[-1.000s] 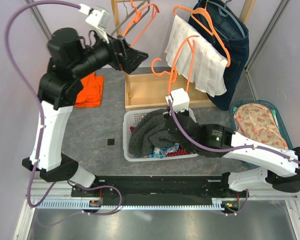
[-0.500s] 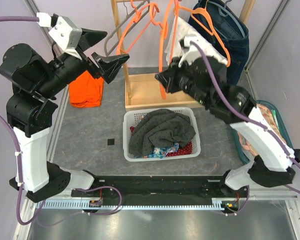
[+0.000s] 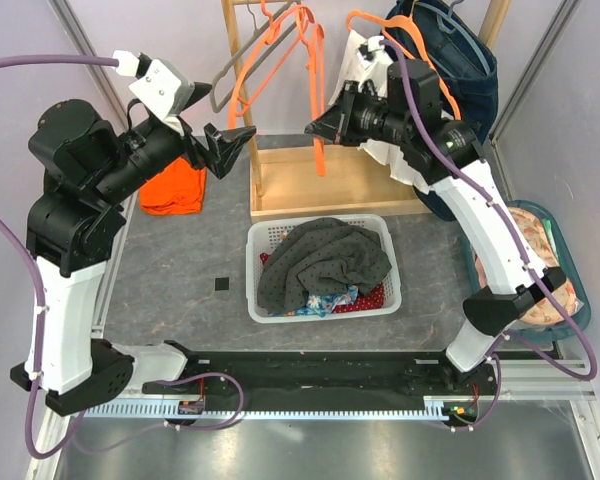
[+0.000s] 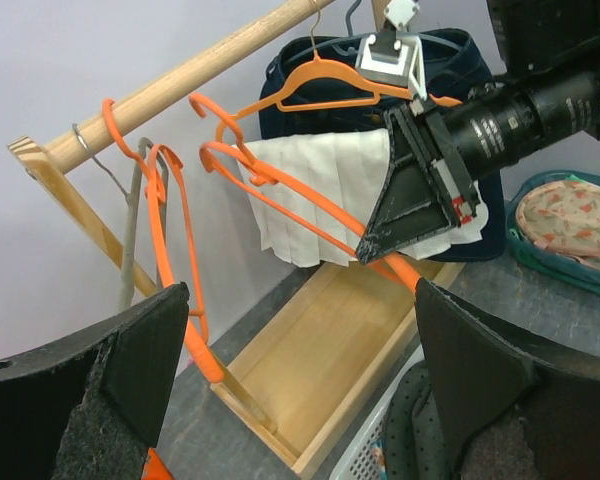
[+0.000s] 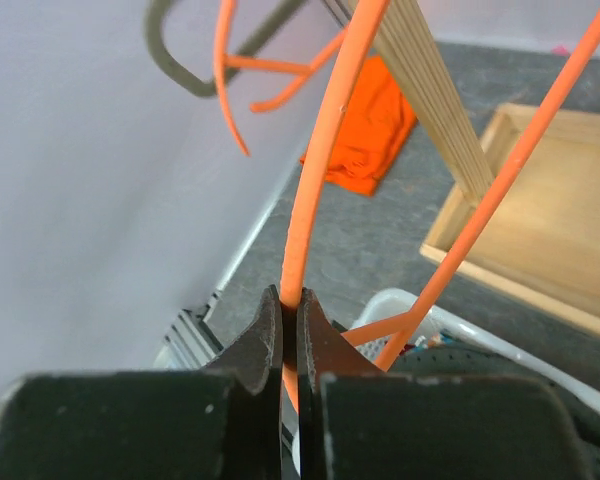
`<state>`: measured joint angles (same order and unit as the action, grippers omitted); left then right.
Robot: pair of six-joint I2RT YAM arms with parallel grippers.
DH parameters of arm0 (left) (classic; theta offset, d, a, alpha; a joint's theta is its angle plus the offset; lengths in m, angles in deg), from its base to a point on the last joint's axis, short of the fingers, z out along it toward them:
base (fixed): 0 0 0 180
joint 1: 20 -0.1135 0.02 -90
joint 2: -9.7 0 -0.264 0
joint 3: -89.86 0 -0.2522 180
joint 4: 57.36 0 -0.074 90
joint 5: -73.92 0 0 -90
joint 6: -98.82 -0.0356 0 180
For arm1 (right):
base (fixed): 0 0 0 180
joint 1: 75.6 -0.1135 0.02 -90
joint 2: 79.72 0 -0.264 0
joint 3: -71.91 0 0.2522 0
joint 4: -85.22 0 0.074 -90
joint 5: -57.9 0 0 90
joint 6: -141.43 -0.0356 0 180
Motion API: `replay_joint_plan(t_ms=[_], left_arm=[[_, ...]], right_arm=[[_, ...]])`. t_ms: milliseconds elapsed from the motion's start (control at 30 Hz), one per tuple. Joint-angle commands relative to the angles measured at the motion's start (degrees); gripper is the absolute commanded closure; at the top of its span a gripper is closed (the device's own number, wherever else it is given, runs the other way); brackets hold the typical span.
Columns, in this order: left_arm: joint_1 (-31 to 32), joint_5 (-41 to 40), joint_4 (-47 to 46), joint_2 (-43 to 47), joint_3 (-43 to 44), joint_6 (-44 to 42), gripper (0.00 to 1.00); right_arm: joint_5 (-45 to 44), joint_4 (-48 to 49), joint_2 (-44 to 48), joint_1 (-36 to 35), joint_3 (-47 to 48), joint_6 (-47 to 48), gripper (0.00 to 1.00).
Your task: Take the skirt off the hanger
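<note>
Viewing from above, you see the right gripper [image 3: 315, 128] clenched on a thin orange plastic hanger [image 3: 321, 160] at 12 o'clock. The left gripper [image 4: 302, 300] is released, fingers wide apart, at 10 o'clock. The white pleated skirt [image 4: 310, 200] hangs on the wooden rack [image 4: 200, 65] at 1 o'clock. Dark grey fabric [image 3: 325, 260] fills the white plastic basket [image 3: 255, 270] at centre.

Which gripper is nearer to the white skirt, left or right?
Right. The right gripper is close by the white skirt, shut on an orange hanger; the left gripper hovers open farther left.
</note>
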<state>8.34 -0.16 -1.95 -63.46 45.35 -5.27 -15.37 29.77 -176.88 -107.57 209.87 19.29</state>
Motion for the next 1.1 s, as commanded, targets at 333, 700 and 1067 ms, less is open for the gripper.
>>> replay_joint_plan(t_ms=[333, 700, 1067], left_arm=[[-0.21, -0.80, -0.52, 3.82, -8.88, -2.00, 0.02], [-0.21, -0.10, -0.52, 3.03, -9.94, -0.42, 0.01], [-0.21, 0.16, -0.60, 2.94, -10.02, 0.37, 0.00]], right_arm=[[18.51, 18.84, -9.79, 12.63, 11.50, -15.05, 1.00], [16.59, 22.71, -11.12, 9.82, 6.94, -14.89, 1.00], [7.54, 19.72, -15.76, 3.93, 11.14, -12.42, 1.00]])
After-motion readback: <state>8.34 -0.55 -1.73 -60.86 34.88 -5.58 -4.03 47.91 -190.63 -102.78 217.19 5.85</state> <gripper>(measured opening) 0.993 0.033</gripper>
